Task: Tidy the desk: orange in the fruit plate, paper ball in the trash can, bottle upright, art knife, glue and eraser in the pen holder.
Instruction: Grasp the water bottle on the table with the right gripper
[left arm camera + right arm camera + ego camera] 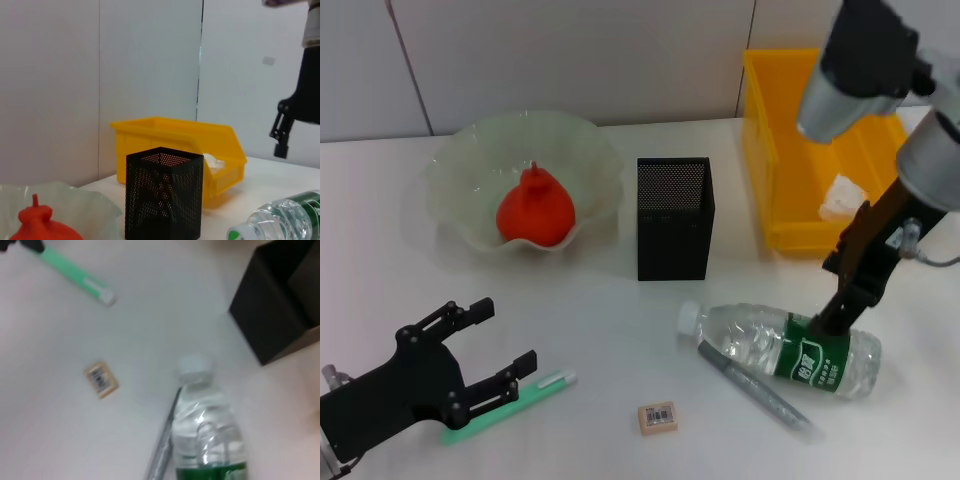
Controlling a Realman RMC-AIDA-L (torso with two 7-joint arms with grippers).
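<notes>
White desk (600, 330), 1 surface, carrying the following. Fruit plate (460, 160): pale-green, ruffled rim, at the far left; holds 1 orange (535, 210), red-orange with a nub on top. Pen holder (675, 218): black mesh, upright, just right of the fruit plate, interior contents not discernible. Trash can (775, 150): yellow, at the far right; 1 paper ball (840, 198), white and crumpled, lies inside near its front wall. Bottle (780, 350): clear with green label, lying on its side at the near right, white cap pointing left toward the desk centre. Art knife (755, 388): grey, slender, lying just in front of the bottle, touching or nearly touching it near the cap end. Eraser (658, 417): tan block with barcode sticker, flat on the desk near the front edge, apart from the other items. Glue (515, 403): green stick with white tip, lying at the near left. Left end effector (490, 350): low over the desk at the near left, fingers spread wide, holding nothing, lower finger just beside the glue. Right end effector (825, 320): pointing down over the label of the bottle, fingertips above the bottle's upper surface; they are open, holding nothing.
</notes>
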